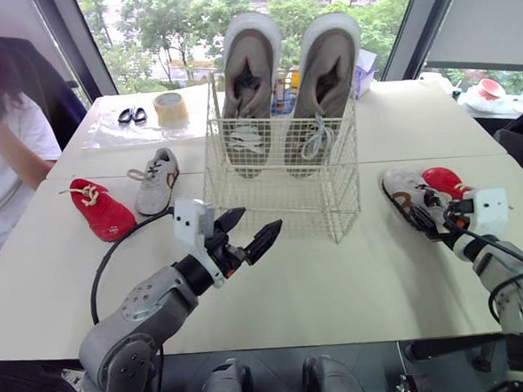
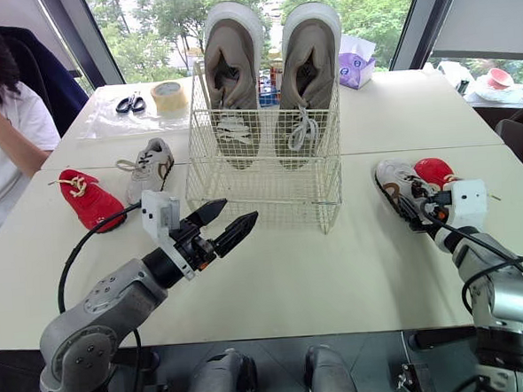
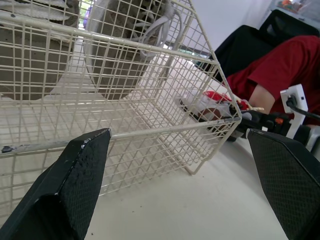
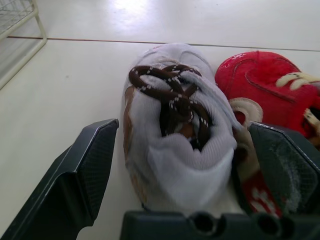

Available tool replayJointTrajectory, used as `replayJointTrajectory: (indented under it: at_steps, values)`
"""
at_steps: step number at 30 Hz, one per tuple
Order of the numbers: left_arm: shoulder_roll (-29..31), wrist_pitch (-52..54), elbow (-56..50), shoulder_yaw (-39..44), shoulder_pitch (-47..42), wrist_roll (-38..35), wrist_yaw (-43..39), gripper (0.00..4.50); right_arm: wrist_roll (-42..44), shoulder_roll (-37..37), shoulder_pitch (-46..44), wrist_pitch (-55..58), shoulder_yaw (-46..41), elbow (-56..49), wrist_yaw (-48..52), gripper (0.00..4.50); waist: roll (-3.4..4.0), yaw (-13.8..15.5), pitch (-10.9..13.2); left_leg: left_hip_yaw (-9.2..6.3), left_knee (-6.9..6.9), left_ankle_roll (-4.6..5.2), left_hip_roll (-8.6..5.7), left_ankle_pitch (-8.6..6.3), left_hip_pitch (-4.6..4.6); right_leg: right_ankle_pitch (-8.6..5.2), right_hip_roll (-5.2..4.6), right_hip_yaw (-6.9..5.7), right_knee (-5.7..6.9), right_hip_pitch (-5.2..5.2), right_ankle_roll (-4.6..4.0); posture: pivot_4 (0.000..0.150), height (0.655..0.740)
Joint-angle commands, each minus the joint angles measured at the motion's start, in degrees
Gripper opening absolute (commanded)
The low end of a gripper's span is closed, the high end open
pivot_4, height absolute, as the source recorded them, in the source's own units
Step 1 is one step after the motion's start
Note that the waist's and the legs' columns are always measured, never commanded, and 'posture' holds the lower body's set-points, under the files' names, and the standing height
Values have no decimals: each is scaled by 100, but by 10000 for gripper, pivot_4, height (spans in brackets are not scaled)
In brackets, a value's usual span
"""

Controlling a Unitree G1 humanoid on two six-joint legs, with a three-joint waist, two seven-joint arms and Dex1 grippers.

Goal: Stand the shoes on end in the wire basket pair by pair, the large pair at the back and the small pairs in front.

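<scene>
The wire basket [image 1: 278,173] stands mid-table with two large beige shoes [image 1: 249,72] [image 1: 327,76] on end at its back. To its left lie a small red shoe [image 1: 101,210] and a small grey shoe [image 1: 157,180]. At the right lie a small white shoe with brown laces [image 4: 175,130] and a second red shoe [image 4: 265,85], side by side. My left gripper [image 1: 246,232] hangs open just before the basket's front left corner, holding nothing. My right gripper [image 4: 185,165] is open, with one finger on each side of the white shoe's heel end.
A tape roll [image 1: 171,108] and scissors [image 1: 132,115] lie at the back left on a plastic sheet. A person [image 1: 1,150] sits at the table's left edge. A purple pack [image 2: 356,66] sits behind the basket. A pink bowl [image 1: 490,89] stands far right.
</scene>
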Motion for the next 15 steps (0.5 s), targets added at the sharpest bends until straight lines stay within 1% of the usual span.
replayJointTrajectory:
  at_steps: [1,2,3,4,5,7,8,9,11,12,15]
  values:
    - [87,-126,-163,48,49,0,-47,45000,-31,48,-43,-43,80,35,84,37238,0,0,0,0,0,0,0,0,0,0,0,0,-1,0,0,1500,7400]
    - [119,-93,-169,69,56,-54,-51,45000,-144,28,8,-84,184,56,93,31930,0,-6,0,0,0,1,0,0,0,0,0,0,-1,0,0,1500,7400]
    - [161,-51,-181,89,61,-135,-66,45000,-212,28,49,-100,252,57,95,27938,0,-9,0,0,0,1,0,-1,0,0,0,0,-1,0,0,1500,7400]
    - [197,-26,-189,106,68,-199,-80,45000,-262,34,80,-111,299,51,95,22588,1,-12,-1,0,0,1,1,-1,0,0,0,0,-1,0,0,1500,7400]
    - [239,37,-221,142,93,-399,-114,45000,-381,6,120,-79,398,26,65,17716,1,-15,-2,0,0,1,2,-1,0,0,0,0,-1,0,0,1500,7400]
    - [484,214,-376,379,248,-1421,-326,45000,-423,80,62,-26,418,-164,-66,8343,2,-26,-3,0,-1,1,3,-1,1,0,1,0,-1,0,1,1500,7400]
    - [617,272,-413,492,305,-1800,-375,45000,-453,100,36,-32,429,-248,-120,4662,2,-47,-3,-1,-2,1,5,-1,0,-1,1,-1,-1,-1,1,1500,7400]
    - [794,285,-389,675,346,-2213,-413,45000,-419,131,-45,-51,386,-357,-178,2170,3,-61,-3,-1,-4,0,6,-1,0,-1,0,0,0,-4,2,1500,7400]
    - [1267,223,-114,1263,342,-3130,-545,45000,-299,154,-501,-198,126,-548,-421,1915,5,-127,-2,-3,-5,-1,7,-1,-1,-1,1,-2,1,-6,1,1500,7400]
    - [1491,156,105,1596,285,-3606,-590,45000,-244,140,-838,-312,-14,-615,-553,1915,17,-145,4,-5,-5,-2,7,0,-3,-1,1,-3,2,-8,0,1500,7400]
    - [1990,-46,777,2242,-87,-4675,-600,45000,-262,-68,-1796,-469,-162,-674,-818,1915,63,-185,13,-1,-3,-5,4,3,-13,1,0,-1,5,-22,-3,1500,7400]
